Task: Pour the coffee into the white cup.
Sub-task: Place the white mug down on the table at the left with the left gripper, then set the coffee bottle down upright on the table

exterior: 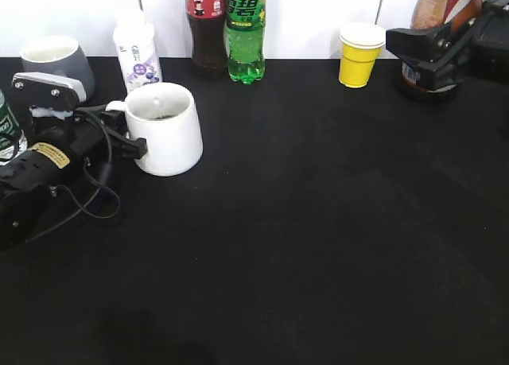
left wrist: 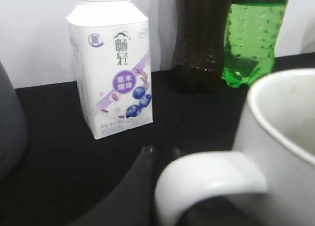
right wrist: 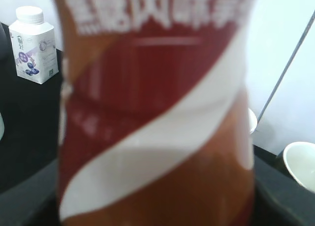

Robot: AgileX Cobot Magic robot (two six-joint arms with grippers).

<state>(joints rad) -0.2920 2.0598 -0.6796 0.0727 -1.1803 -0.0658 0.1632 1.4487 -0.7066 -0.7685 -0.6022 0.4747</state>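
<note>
From the front, the left gripper (exterior: 131, 134) pinches the white cup's (exterior: 165, 128) handle on the tabletop (exterior: 318, 222). The right gripper (exterior: 417, 51) hugs the coffee bottle (exterior: 441, 7).

Left wrist: the handle (left wrist: 206, 179) sits right in front.

Right wrist: the bottle fills the view. It should lift slowly, staying upright.

Black left arm (exterior: 36, 174), yellow label, looped cable, grey screwed bracket.

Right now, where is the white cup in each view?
Exterior: white cup at left, handle at the left gripper.
Left wrist: fills lower right, handle at bottom centre.
Right wrist: not identifiable; the coffee bottle blocks most of the view.
Shared landmark: blueberry milk carton.
</note>
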